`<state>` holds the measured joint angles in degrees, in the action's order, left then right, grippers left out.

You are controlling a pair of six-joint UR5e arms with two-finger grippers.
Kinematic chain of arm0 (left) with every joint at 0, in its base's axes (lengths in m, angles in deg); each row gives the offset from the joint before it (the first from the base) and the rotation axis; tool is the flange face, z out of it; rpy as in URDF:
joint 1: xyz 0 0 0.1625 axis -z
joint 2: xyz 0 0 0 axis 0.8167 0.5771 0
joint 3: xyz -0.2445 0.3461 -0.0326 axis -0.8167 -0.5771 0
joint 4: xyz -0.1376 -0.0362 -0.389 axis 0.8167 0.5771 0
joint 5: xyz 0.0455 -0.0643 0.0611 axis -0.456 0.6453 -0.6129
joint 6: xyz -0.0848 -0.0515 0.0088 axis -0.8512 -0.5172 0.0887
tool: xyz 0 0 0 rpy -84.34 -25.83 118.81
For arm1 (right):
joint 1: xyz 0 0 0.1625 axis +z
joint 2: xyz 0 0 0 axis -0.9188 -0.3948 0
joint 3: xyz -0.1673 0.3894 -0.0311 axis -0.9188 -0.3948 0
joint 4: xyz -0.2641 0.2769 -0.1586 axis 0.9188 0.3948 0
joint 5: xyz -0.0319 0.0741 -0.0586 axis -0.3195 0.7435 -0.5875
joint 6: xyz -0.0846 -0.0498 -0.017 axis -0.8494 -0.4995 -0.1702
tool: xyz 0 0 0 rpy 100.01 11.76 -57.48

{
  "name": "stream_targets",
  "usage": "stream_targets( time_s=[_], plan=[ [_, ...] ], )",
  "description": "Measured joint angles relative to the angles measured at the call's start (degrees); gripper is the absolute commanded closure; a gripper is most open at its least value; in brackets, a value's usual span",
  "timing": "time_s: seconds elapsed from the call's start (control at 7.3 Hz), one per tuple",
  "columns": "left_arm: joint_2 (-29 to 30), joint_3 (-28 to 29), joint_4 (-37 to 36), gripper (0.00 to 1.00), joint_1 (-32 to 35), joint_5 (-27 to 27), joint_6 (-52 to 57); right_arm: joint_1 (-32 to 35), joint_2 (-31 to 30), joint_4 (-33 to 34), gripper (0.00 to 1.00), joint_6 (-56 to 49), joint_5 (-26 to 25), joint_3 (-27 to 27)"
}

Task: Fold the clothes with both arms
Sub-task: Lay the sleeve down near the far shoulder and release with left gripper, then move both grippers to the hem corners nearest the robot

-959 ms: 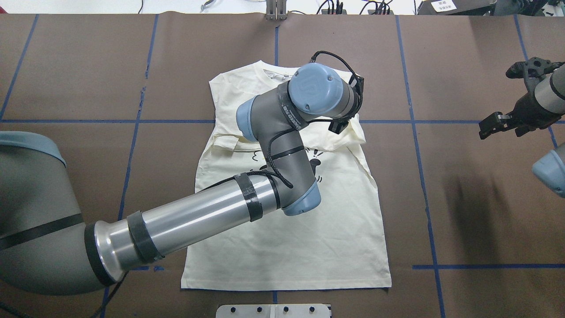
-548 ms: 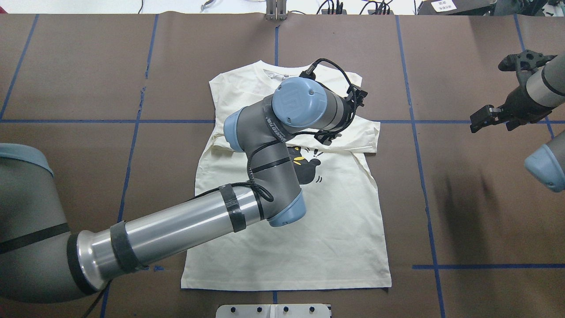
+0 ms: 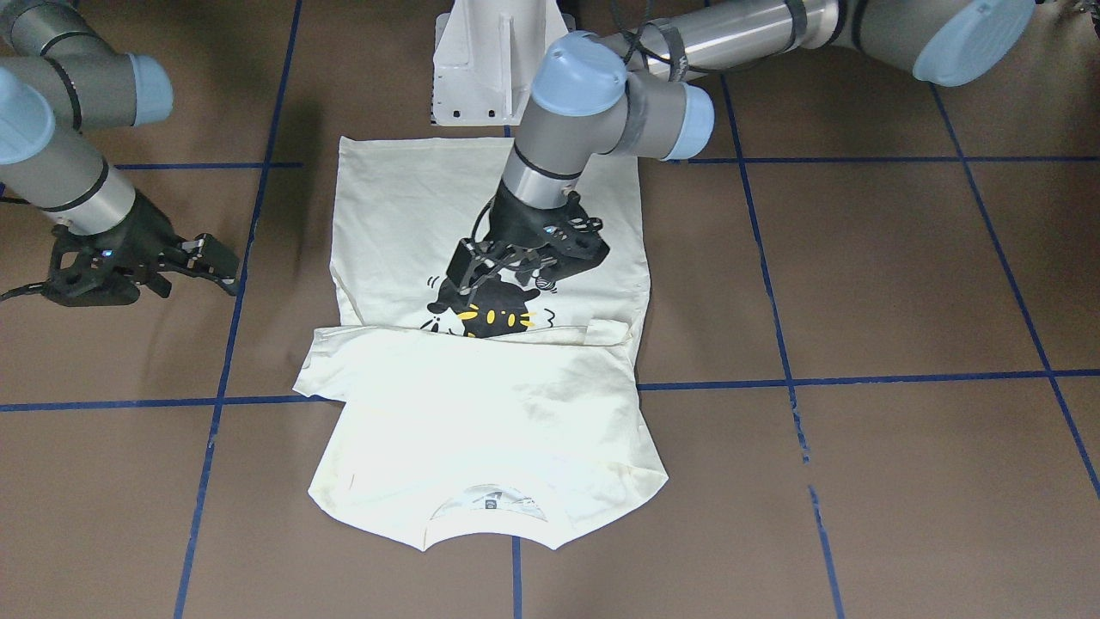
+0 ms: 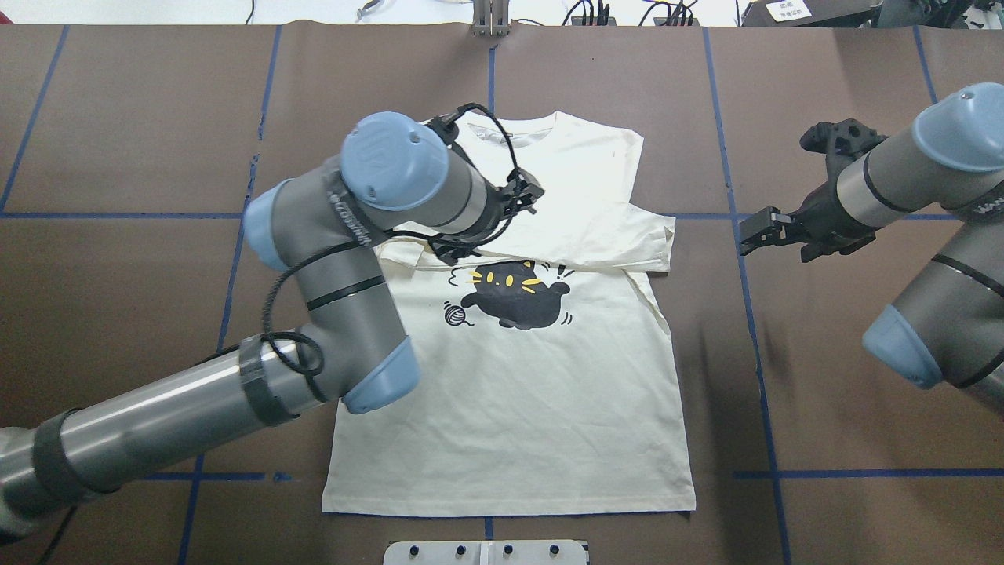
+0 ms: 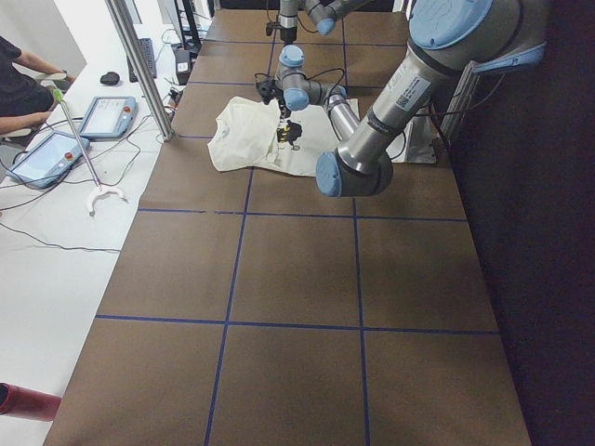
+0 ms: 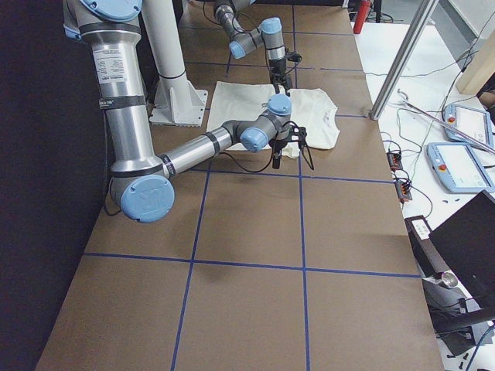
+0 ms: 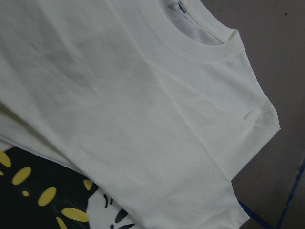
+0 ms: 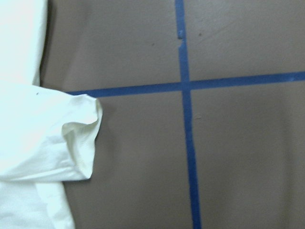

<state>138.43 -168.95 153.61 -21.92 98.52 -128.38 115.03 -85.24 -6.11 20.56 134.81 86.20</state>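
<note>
The cream-white T-shirt [image 4: 510, 408] lies flat on the brown table, front up, black cat print [image 4: 514, 294] showing. A sleeve is folded across the chest, and its cuff end [image 4: 655, 243] sticks out past the shirt's right edge. My left gripper [image 3: 507, 275] hovers over the shirt just above the cat print [image 3: 490, 318]; it looks open and holds nothing. My right gripper [image 4: 749, 231] is open and empty over bare table, just right of the cuff end. The right wrist view shows that cuff [image 8: 71, 143]; the left wrist view shows the collar [image 7: 190, 43].
Blue tape lines [image 4: 753, 314] grid the brown table. The white pedestal base [image 3: 490, 60] stands at the robot's edge, next to the shirt's hem. A metal pole [image 5: 139, 65] and tablets [image 5: 107, 116] stand off the table's far side.
My left gripper let go of the sleeve, which now lies across the chest, and swung left over the shirt. My right arm moved left toward the shirt's right edge.
</note>
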Motion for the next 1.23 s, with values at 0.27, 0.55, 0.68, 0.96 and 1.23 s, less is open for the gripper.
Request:
stream_targets(
  time_s=[0.27,0.55,0.68,0.96,1.23],
  plan=[
    [-9.53,-15.97,-10.60,0.00,1.07,1.30,10.68,-11.23,-2.83,-0.80,0.00,13.84,-7.82,7.85],
    [-14.34,-25.26,-14.96,0.00,1.40,1.50,14.99,-26.05,-5.67,-0.90,0.00,26.33,-18.96,13.83],
    [-14.89,-26.50,-15.40,0.00,1.43,1.47,15.48,-32.12,-6.43,-0.90,0.00,30.72,-23.46,14.89],
    [-15.11,-27.04,-15.59,0.00,1.54,1.28,15.90,-38.70,-7.15,-0.74,0.00,35.30,-27.65,14.88],
    [-15.11,-27.09,-15.55,0.00,1.54,1.16,15.99,-40.07,-7.34,-0.59,0.00,36.46,-27.95,14.21]
  ],
)
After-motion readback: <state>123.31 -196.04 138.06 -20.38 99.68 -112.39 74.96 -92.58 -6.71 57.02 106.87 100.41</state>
